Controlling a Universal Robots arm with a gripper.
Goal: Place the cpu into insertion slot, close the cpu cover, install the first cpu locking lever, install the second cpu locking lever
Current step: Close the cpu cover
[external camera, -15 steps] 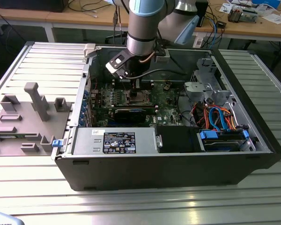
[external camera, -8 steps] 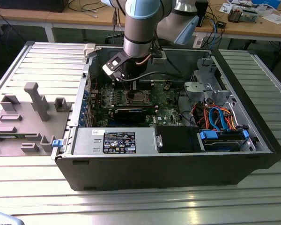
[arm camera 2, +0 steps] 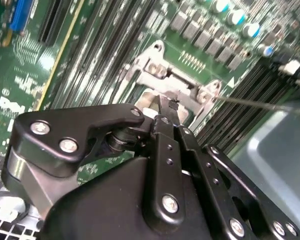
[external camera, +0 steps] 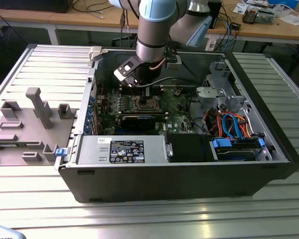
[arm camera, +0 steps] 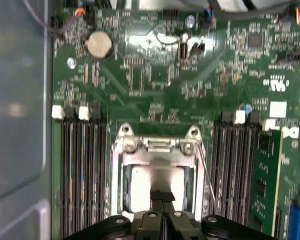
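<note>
gripper (arm camera: 162, 201) fingers pressed together, holding nothing, tips just above the silver chip (arm camera: 140, 187), chip lying in the socket (arm camera: 119, 165) of the green board (arm camera: 155, 90), inside an open computer case (external camera: 189, 179)

A ribbed metal bench (external camera: 139, 219) is lit from above, with glare seen along its near edge. Behind it, a wooden desk (external camera: 89, 22) strewn with cables (external camera: 97, 7) is seen.

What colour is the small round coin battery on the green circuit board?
Silver-grey, plain metal. The round coin battery shows best in the first wrist view.
</note>
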